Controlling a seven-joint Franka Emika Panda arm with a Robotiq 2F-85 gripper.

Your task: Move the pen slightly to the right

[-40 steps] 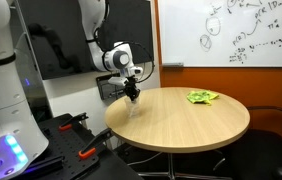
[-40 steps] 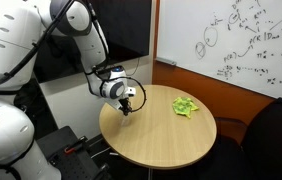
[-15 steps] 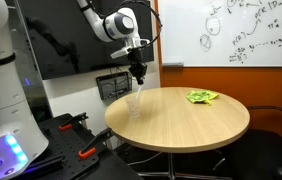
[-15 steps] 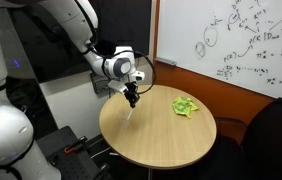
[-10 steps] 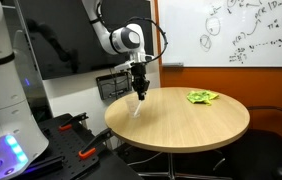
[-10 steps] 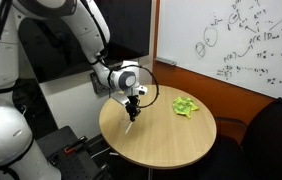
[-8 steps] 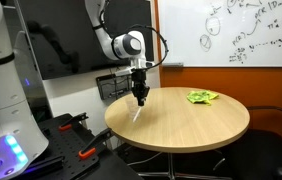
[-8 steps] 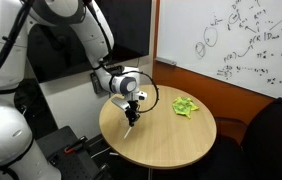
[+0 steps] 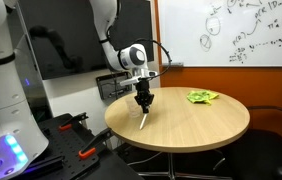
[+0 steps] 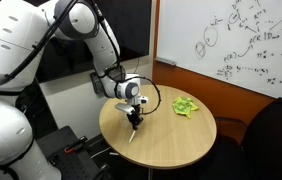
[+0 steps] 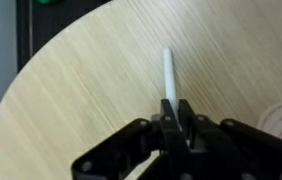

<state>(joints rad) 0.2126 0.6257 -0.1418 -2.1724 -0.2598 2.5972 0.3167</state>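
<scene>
A white pen (image 11: 168, 73) is held by its upper end in my gripper (image 11: 177, 112), which is shut on it. In both exterior views the pen (image 9: 143, 123) (image 10: 132, 133) hangs slanted below the gripper (image 9: 143, 103) (image 10: 134, 118), with its lower tip at or just above the round wooden table (image 9: 196, 125) (image 10: 171, 135). The gripper is low over the table's near-left part.
A crumpled green object (image 9: 202, 97) (image 10: 186, 105) lies on the far side of the table. A whiteboard (image 9: 231, 30) hangs behind. A black chair (image 9: 111, 85) stands behind the table's edge. Red and black tools (image 9: 73, 123) lie on a low stand beside the table.
The gripper, holding the pen, has risen from the table's left edge, travelled towards the table's middle and come back down low over the wood.
</scene>
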